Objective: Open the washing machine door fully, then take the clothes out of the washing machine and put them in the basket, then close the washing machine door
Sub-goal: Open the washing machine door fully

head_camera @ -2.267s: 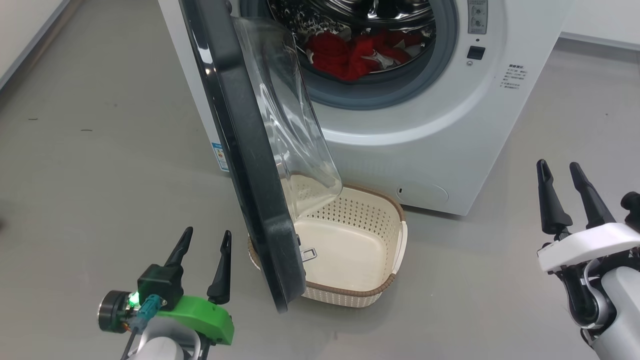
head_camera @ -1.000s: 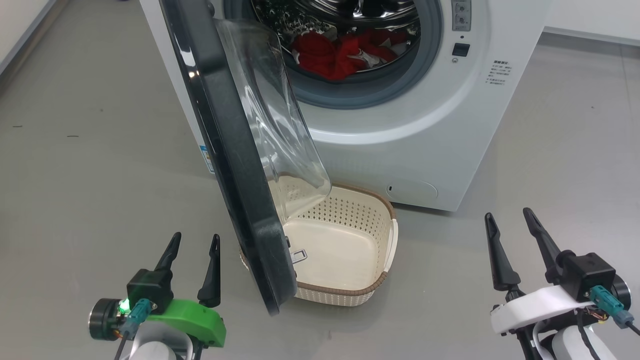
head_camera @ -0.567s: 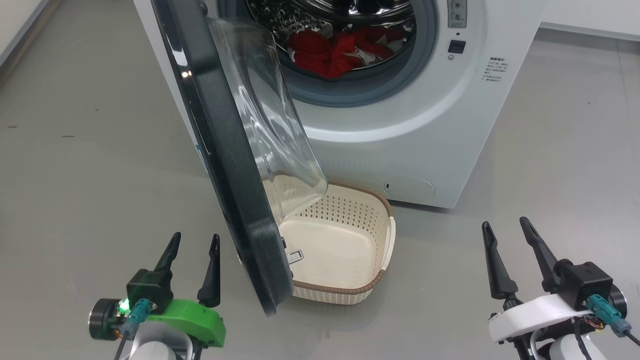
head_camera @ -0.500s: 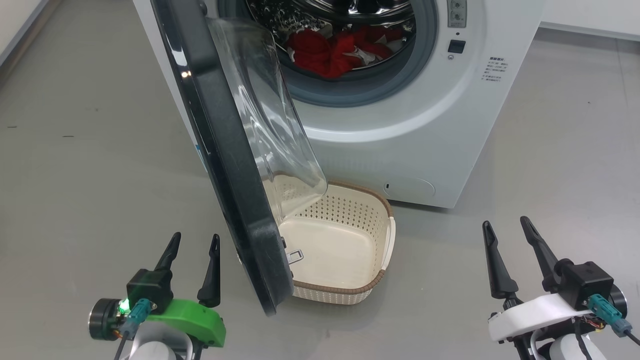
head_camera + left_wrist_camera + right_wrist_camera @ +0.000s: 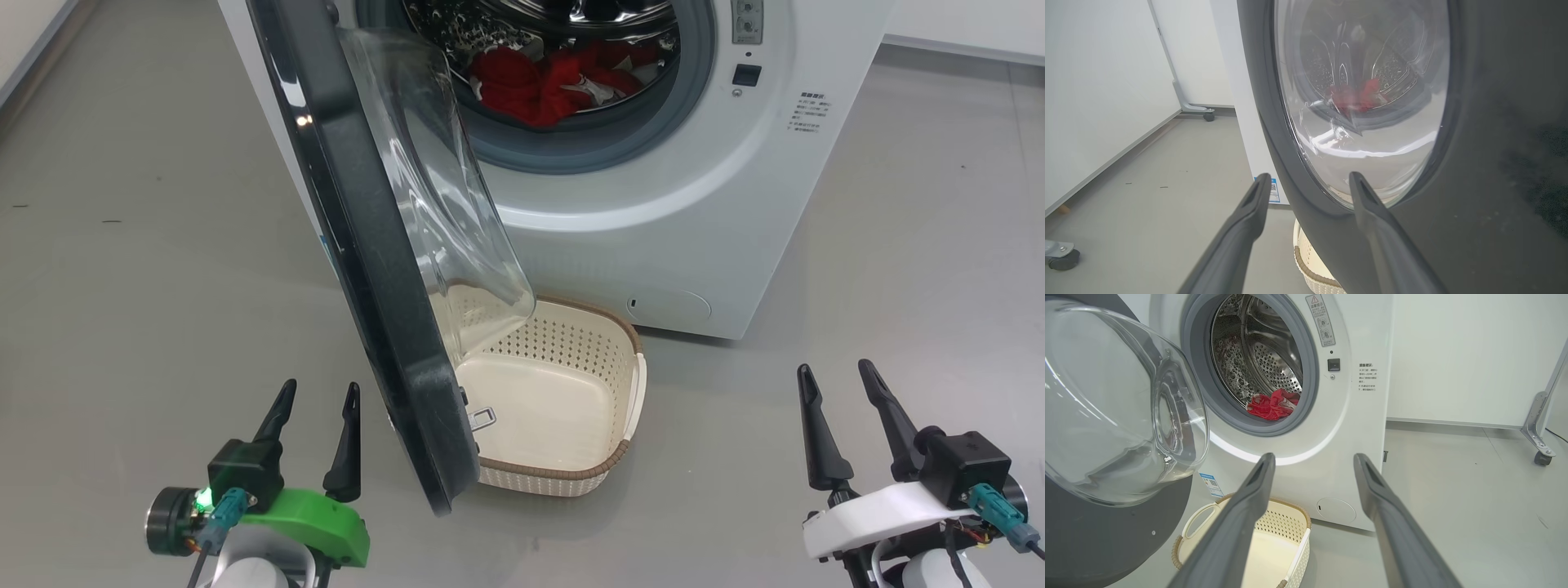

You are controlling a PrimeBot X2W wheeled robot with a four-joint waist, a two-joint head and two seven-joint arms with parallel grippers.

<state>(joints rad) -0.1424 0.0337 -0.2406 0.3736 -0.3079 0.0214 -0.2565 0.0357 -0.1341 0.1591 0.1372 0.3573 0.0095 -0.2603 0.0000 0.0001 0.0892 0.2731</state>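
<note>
I am drawing the right end effector (image 5: 834,369) down and back, spread wide and empty like the left end effector (image 5: 320,385), just right of which the washing machine door (image 5: 367,245) is standing only half-open, clothes (image 5: 539,86) far ahead, unreached.

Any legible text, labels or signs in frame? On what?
Nothing is legible.
Warning sticker, washing machine front beside the porthole: triangle sign, text too small.
Printed block, right of the porthole: too small.
Blue label, low on the machine: blurred.
</note>
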